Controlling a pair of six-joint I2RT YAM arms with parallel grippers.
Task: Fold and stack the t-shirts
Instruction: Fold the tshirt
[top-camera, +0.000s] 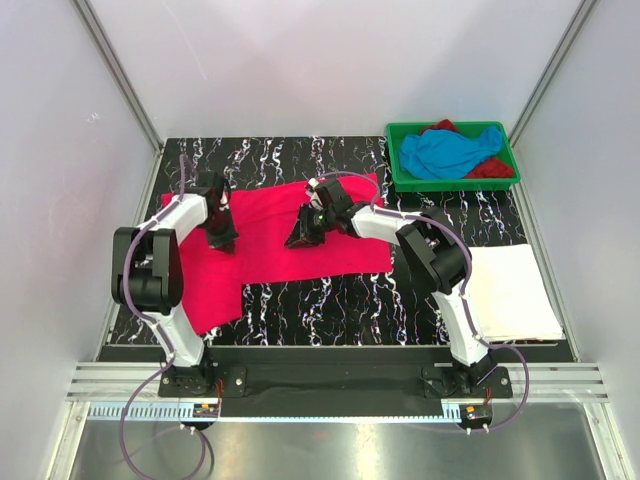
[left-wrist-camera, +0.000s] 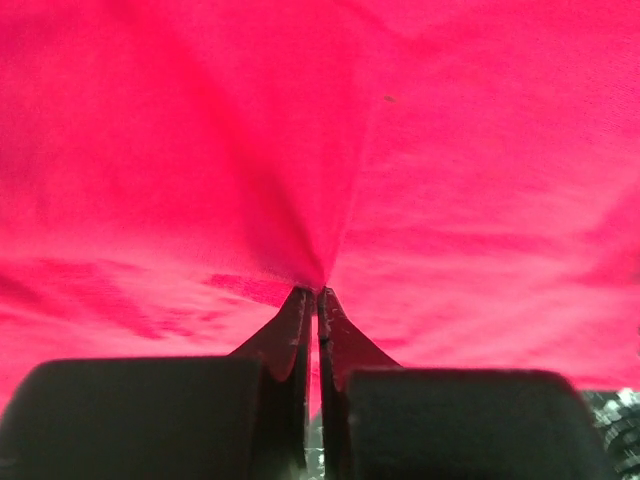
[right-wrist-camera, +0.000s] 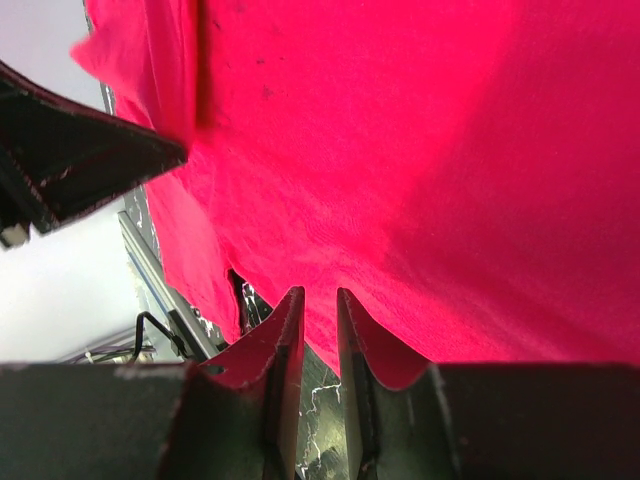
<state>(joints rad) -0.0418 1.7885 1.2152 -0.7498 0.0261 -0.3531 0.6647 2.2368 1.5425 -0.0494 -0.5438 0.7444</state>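
Observation:
A hot pink t-shirt (top-camera: 265, 222) lies spread on the black marbled table, one part hanging toward the front left. My left gripper (top-camera: 222, 240) is on its left part, shut on the cloth, which puckers into the closed fingertips (left-wrist-camera: 316, 290). My right gripper (top-camera: 300, 238) is low over the shirt's middle. Its jaws (right-wrist-camera: 318, 292) stand a narrow gap apart, in from the shirt's edge (right-wrist-camera: 330, 340), and pinch nothing. A sky blue t-shirt (top-camera: 450, 152) and a dark red one (top-camera: 495, 168) lie bunched in the tray. A white t-shirt (top-camera: 515, 290) lies folded at the right.
The green plastic tray (top-camera: 455, 184) stands at the back right corner. White walls with metal posts close in the table on three sides. The left gripper (right-wrist-camera: 80, 160) shows at the upper left of the right wrist view, with pink cloth raised beside it.

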